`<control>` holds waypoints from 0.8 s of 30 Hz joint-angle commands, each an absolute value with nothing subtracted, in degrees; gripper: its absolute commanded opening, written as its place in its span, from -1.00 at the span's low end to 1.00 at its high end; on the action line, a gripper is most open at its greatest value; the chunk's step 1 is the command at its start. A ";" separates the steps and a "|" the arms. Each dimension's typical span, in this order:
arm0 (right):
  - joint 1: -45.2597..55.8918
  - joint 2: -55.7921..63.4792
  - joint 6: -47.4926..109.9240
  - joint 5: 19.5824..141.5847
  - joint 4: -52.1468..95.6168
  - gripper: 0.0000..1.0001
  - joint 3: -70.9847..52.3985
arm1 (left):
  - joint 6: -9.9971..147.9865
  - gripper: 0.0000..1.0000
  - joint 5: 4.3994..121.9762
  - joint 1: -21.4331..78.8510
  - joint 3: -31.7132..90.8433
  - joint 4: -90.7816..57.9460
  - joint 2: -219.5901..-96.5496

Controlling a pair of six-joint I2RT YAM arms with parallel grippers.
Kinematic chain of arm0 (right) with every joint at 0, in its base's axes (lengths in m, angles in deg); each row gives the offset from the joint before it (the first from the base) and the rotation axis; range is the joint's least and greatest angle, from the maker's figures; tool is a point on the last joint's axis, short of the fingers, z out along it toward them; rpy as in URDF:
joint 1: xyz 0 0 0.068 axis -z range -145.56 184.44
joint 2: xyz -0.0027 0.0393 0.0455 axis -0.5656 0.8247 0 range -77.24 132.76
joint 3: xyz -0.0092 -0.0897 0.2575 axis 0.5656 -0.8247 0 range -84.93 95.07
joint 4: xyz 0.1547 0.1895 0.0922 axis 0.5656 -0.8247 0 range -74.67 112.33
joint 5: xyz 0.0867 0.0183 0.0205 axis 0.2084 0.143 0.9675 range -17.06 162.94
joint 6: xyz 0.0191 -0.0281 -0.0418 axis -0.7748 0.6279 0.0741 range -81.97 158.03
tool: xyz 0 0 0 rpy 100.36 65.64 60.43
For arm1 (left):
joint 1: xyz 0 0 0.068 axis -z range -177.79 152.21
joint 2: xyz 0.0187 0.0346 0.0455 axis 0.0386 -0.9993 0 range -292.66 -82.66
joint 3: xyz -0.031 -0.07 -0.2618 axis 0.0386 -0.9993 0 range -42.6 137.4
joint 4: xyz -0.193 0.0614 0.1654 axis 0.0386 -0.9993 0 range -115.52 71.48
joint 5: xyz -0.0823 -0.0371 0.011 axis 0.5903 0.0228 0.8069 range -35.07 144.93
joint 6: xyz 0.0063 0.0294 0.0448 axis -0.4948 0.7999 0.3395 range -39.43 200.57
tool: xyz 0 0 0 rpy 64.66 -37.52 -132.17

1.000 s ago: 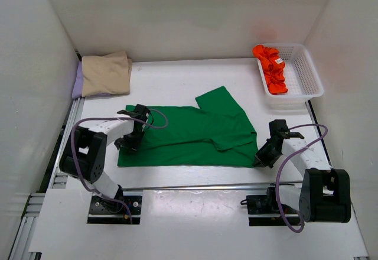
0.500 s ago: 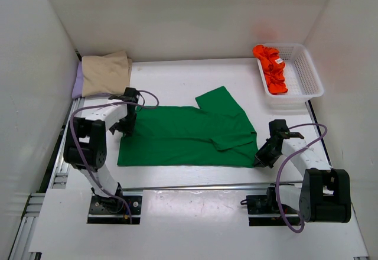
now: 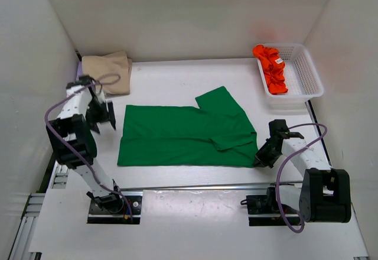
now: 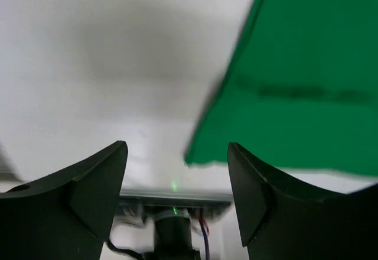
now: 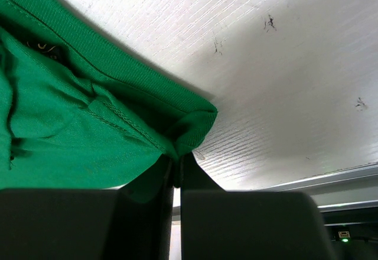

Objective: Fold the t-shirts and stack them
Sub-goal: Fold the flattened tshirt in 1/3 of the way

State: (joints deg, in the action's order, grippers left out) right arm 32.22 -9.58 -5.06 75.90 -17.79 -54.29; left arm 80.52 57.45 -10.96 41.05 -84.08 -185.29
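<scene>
Left gripper (image 4: 177,149) is swinging off the green t-shirt (image 3: 183,136) toward the folded beige t-shirt (image 3: 106,74), jaws spread, empty. Right gripper (image 5: 176,168) is pinching the green t-shirt's near-right corner. It is lying mid-table, part-folded. The orange-red t-shirt (image 3: 270,65) is waiting, bunched, in the basket (image 3: 308,74).

Bright green cloth t-shirt (image 5: 71,112): fills left half, bunched, stitched hem running diag. Corner pinched betw. dark fingers of right gripper (image 5: 176,172), jaws together. White wood-grain table top (image 5: 283,83): few dark specks. Grey metal rail (image 5: 339,177): lower rt.
</scene>
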 commanded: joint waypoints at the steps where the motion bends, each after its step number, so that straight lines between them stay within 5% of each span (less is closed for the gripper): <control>1: 32.51 -9.39 -4.33 73.47 -17.75 -1.00 -54.96 | 80.57 0.59 64.87 -6.85 23.22 -95.27 -183.39; 10: 32.51 -8.86 -4.86 72.33 -19.51 -1.00 -53.20 | 80.57 0.61 59.77 -3.42 15.05 -82.08 -183.30; 13: 32.51 -9.47 -5.47 71.71 -20.65 -1.00 -52.67 | 80.57 0.30 59.23 -3.42 13.92 -80.76 -183.91; 18: 32.51 -12.45 -6.61 71.18 -23.18 -1.00 -52.67 | 80.57 -0.79 63.36 -3.42 12.59 -80.75 -183.91; 24: 32.51 -18.16 -10.30 71.18 -28.81 -1.00 -52.67 | 80.57 -0.79 63.36 -3.42 10.05 -84.26 -179.18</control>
